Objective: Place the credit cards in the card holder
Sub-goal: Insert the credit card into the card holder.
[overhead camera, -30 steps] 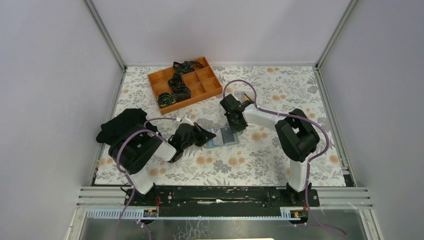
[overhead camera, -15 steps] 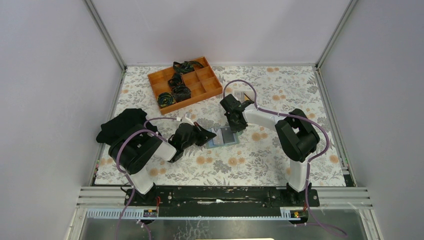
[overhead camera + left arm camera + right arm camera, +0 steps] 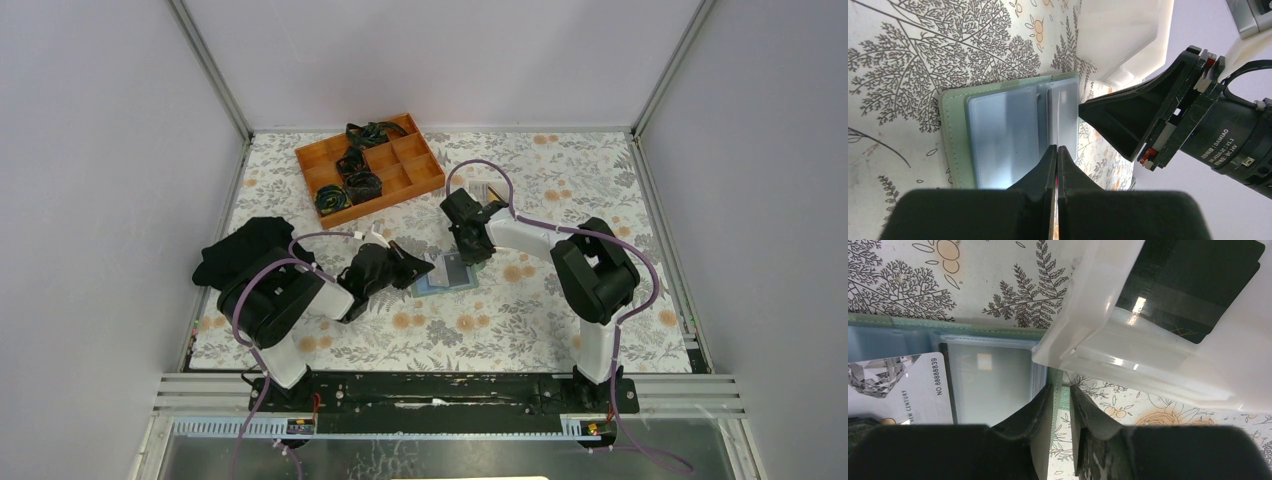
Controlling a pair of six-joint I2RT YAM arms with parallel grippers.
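Note:
The sage-green card holder (image 3: 452,275) lies open on the flowered mat, its clear pockets facing up (image 3: 950,135) (image 3: 993,385). My left gripper (image 3: 418,268) (image 3: 1056,148) is shut on a grey-silver credit card (image 3: 893,385) (image 3: 1063,115), which lies over the holder's pockets. My right gripper (image 3: 470,252) (image 3: 1060,387) is shut on the holder's green far edge. Its black body shows in the left wrist view (image 3: 1128,120). Black credit cards (image 3: 1193,280) lie in the white tray (image 3: 1148,355) just beyond the holder.
An orange compartment box (image 3: 370,165) with dark rolled items stands at the back left. A black cloth (image 3: 245,250) lies at the left edge by the left arm. The white tray (image 3: 483,192) sits behind the right gripper and shows in the left wrist view (image 3: 1118,40).
The left gripper and its card have hardly moved over the holder. The right gripper has stayed on the holder's edge.

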